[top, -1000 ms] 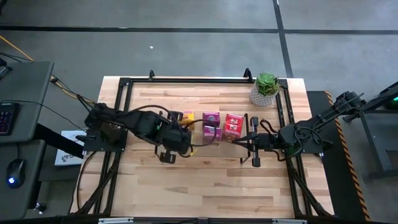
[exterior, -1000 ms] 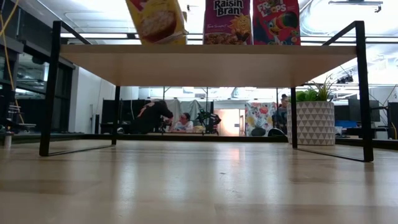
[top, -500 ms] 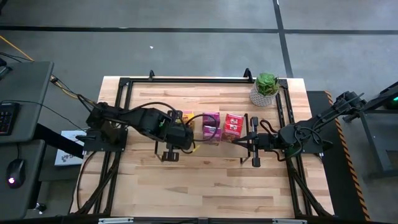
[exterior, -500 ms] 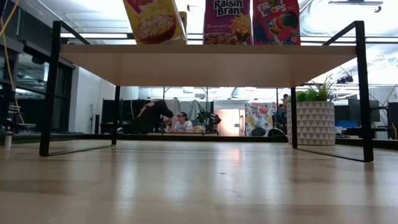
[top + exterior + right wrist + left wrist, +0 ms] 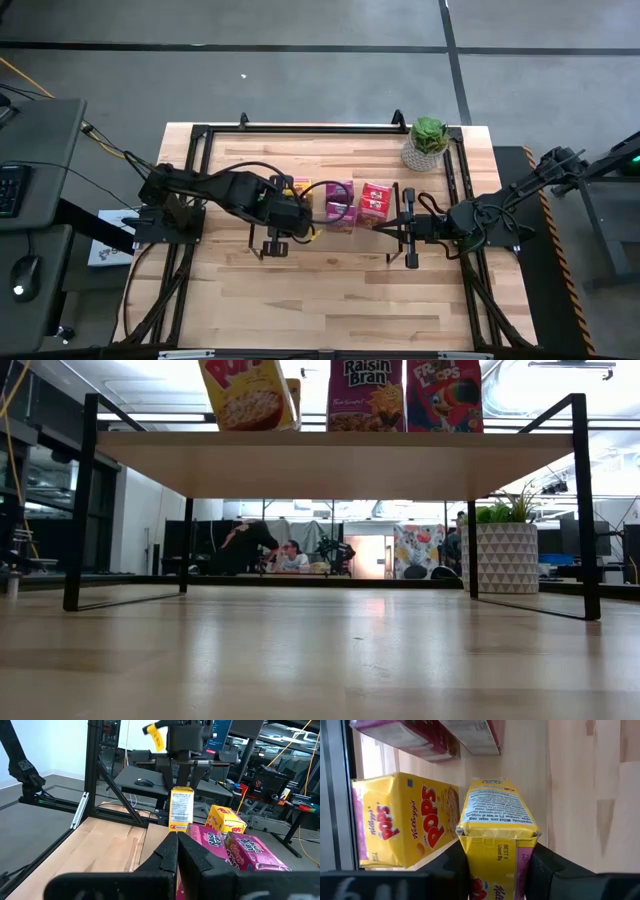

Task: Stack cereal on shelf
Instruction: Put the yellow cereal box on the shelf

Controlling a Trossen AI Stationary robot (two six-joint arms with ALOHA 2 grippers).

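Left end effector [image 5: 497,865] is gripping a small yellow cardboard cereal box [image 5: 497,827] just beside another yellow box [image 5: 405,820] on the light-wood shelf [image 5: 330,460]; magenta boxes [image 5: 340,203] are crowding alongside. Right end effector [image 5: 176,851] is idling clenched.

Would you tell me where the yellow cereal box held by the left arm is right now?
The held yellow box is clamped in the left end effector above the shelf's left end, beside the other yellow box already standing there.

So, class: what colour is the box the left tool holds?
Yellow: the held box shows best in the left wrist view.
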